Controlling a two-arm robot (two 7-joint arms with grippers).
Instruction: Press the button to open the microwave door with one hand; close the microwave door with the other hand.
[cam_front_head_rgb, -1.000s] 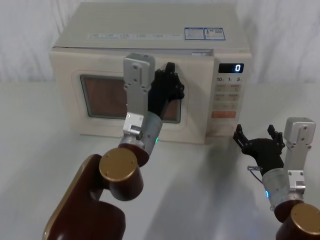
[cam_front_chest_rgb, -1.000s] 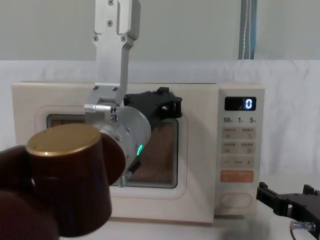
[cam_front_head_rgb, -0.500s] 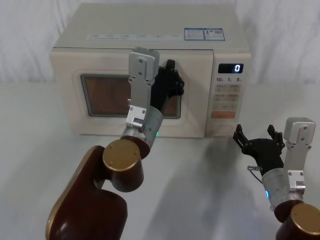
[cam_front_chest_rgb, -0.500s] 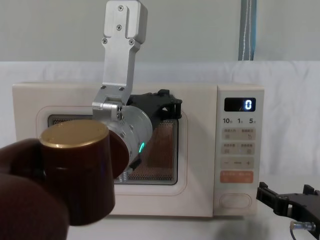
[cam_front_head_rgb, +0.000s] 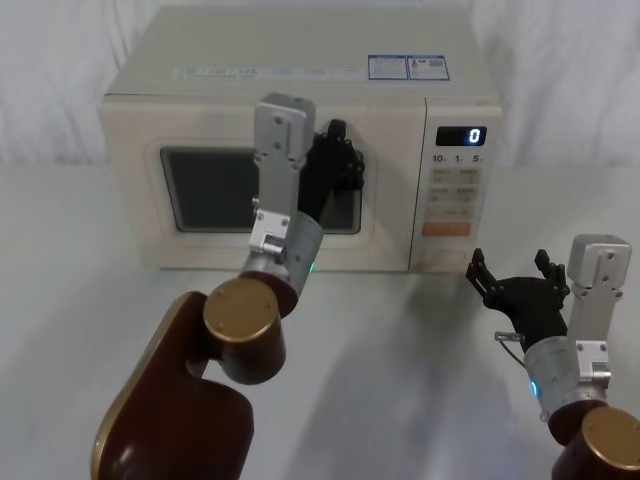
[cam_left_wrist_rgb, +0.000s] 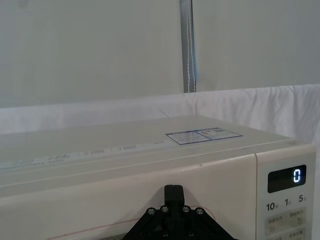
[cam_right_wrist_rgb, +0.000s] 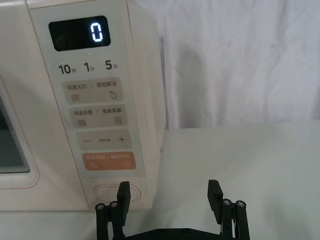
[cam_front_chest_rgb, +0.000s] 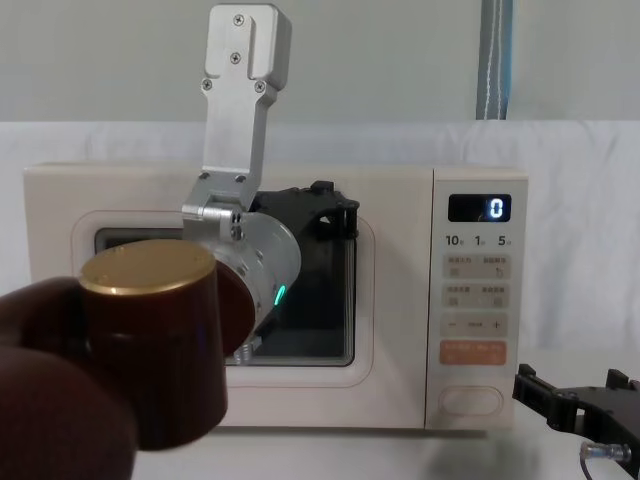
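Microwave door (cam_front_head_rgb: 200, 140) sat flush (window dark) against the left gripper (cam_front_head_rgb: 338, 168), jaw state unclear; right gripper (cam_right_wrist_rgb: 169, 196) gaped wide before the button (cam_right_wrist_rgb: 117, 192).

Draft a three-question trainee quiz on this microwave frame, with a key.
1. True or false: the microwave door sits flush with the control panel.
2. Which end effector is against the door's window? A) left B) right C) neither
3. Fill in: the display reads ___.

Key:
1. True; the door looks shut, no gap at its edge.
2. A. The left end effector is at the window's right side; whether it presses or merely touches cannot be told. The right end effector hangs open, low in front of the button, apart from it.
3. 0
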